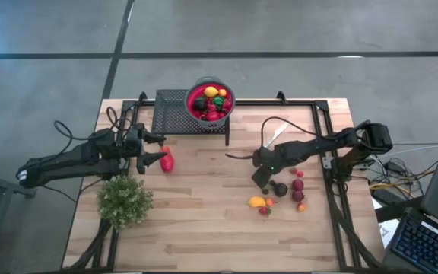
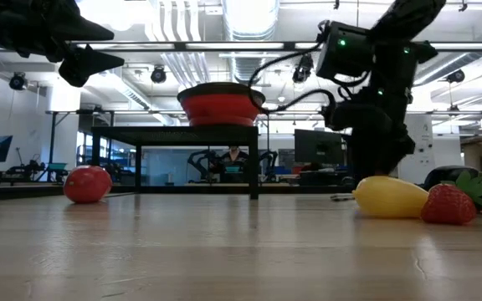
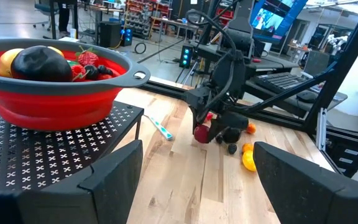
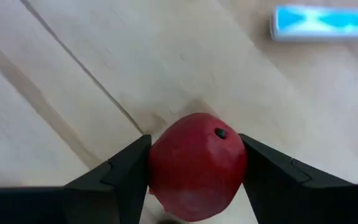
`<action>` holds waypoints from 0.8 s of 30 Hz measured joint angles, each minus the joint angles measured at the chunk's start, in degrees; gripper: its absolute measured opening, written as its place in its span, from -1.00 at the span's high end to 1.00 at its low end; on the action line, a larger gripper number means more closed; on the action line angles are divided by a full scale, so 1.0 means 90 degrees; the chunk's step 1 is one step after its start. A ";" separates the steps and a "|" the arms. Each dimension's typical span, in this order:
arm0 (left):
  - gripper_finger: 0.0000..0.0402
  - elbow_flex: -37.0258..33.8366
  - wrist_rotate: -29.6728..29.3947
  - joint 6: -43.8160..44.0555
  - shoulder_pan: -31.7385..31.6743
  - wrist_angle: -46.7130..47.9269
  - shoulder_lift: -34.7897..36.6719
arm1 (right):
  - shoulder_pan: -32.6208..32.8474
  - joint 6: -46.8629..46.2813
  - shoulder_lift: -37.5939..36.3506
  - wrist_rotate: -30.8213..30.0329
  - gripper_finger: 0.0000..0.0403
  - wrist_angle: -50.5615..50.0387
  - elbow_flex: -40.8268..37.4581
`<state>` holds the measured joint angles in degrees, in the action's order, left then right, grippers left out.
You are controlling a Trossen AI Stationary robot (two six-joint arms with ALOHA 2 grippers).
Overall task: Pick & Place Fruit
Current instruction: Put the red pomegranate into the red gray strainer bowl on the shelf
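Now, red fruit (image 4: 196,163) pinched between right gripper (image 4: 196,171) jaws on table (image 4: 73,74), left gripper (image 3: 197,171) jaws apart.

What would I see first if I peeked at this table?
The red bowl heaped with toy fruit, up on the black mesh stand at the table's back edge. Then the right gripper, fingers against a round red fruit by the loose fruit pile.

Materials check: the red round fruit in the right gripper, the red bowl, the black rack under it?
Red round fruit: looks like moulded plastic, matte with a faint sheen and a small dark dimple; toy, probably.
Red bowl with grey rim: smooth, stepped walls suggest collapsible silicone or soft plastic; can't confirm.
Black perforated rack: thin sheet with punched cross-shaped holes on slim legs, likely painted metal.
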<state>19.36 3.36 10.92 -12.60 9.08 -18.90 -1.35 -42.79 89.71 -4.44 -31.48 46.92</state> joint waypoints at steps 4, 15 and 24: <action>-0.55 0.0001 0.0000 0.0000 -0.0001 0.0000 0.0000 | -0.0125 0.0359 -0.0004 0.0065 -0.08 -0.0002 0.0366; -0.55 0.0001 0.0000 0.0000 0.0000 0.0000 0.0000 | -0.0507 0.1684 -0.0007 0.0214 -0.06 -0.0736 0.2388; -0.55 0.0002 -0.0001 0.0001 -0.0001 0.0000 0.0000 | -0.1006 0.2628 0.0015 0.0210 -0.08 -0.0909 0.4163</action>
<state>19.38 3.35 10.93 -12.61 9.08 -18.90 -10.40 -19.14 89.85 -2.54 -39.66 84.39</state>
